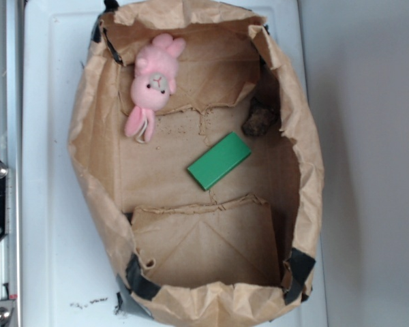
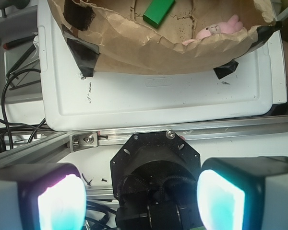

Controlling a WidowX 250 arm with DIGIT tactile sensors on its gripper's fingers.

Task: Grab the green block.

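Inside paper bag (image 1: 88, 157), green block (image 1: 219, 160), gripper (image 2: 139, 196) spread wide, tips cropped.

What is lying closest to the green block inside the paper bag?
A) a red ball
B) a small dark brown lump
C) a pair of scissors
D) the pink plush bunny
B: in the exterior view the small dark brown lump sits just beyond one end of the green block, near the bag's wall, while the pink plush bunny lies farther off in a corner.
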